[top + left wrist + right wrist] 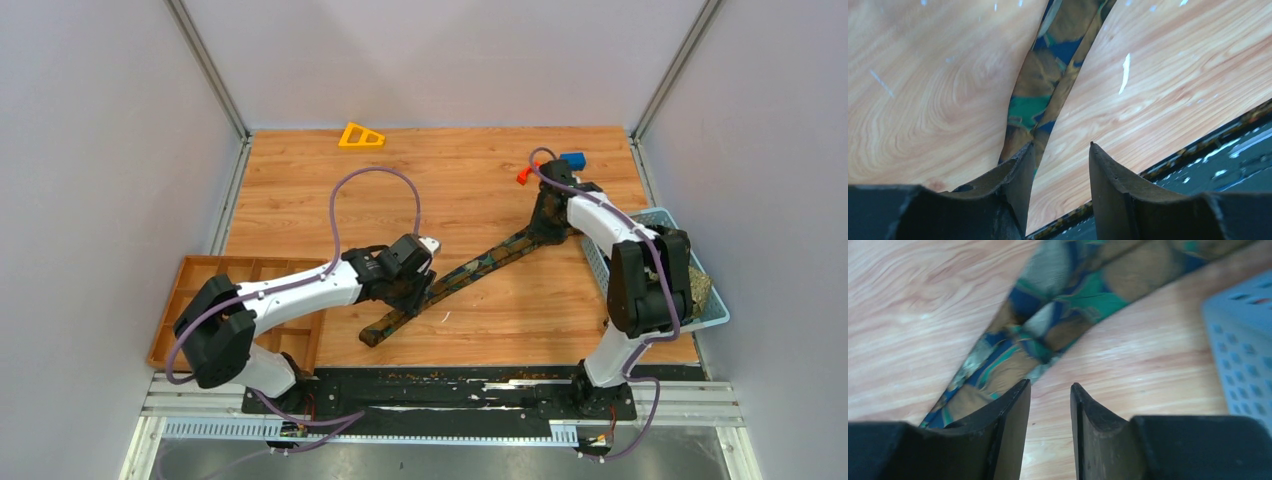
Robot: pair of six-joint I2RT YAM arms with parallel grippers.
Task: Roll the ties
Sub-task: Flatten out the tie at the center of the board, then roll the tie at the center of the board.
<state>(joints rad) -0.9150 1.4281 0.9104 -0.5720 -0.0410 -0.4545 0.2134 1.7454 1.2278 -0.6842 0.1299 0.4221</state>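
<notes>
One dark tie with olive, gold and teal mottling lies diagonally across the wooden table, from near the front middle up to the right. My left gripper is low over its lower-left part. In the left wrist view this gripper is open and empty, and the tie runs away from beside the left finger. My right gripper is over the tie's upper-right end. In the right wrist view it is open with bare wood between the jaws, and the tie lies just ahead and to the left.
A blue perforated basket stands at the right edge and holds an olive mottled bundle; it also shows in the right wrist view. A wooden compartment tray sits at the left. A yellow block, a blue block and a red block lie at the back.
</notes>
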